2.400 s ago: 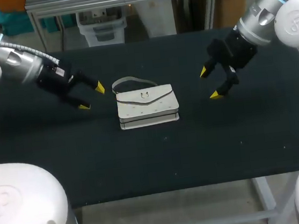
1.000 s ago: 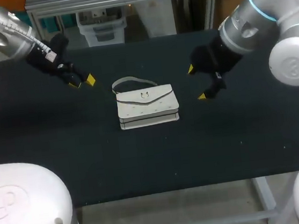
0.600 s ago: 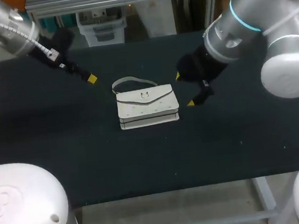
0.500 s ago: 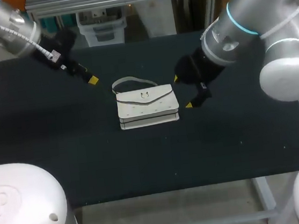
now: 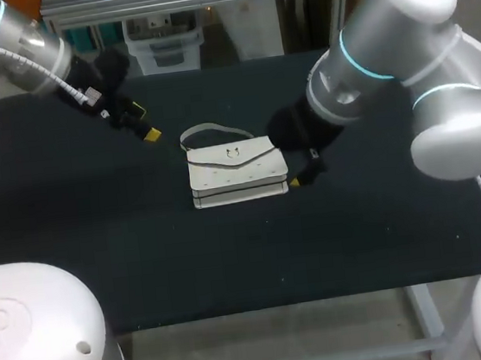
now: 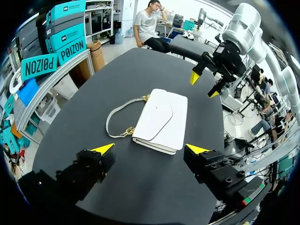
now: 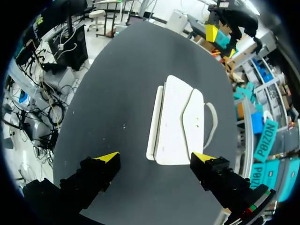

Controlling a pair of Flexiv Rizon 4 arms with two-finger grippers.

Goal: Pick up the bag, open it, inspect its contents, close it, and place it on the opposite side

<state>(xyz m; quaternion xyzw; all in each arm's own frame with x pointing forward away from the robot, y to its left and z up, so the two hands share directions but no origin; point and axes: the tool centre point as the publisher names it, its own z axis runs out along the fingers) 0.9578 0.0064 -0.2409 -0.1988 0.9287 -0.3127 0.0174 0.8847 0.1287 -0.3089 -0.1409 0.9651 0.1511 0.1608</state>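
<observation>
The left pincer (image 6: pixel 150 150) is held spread, with nothing gripped, and a white flap handbag (image 6: pixel 161 119) is seen just ahead of its yellow tips. In the head view this pincer (image 5: pixel 143 126) is placed near the far left end of the handbag (image 5: pixel 237 172), apart from it. The right pincer (image 7: pixel 155 157) is likewise spread wide, and the handbag (image 7: pixel 176 119) lies flat ahead of its fingers. From above, the right pincer (image 5: pixel 296 172) is seen just beside the handbag's right end; whether it is touched cannot be told. The flap is closed. The strap (image 5: pixel 209 131) is laid in a loop at the far edge. The handbag rests mid-way on the black surface (image 5: pixel 360 236).
</observation>
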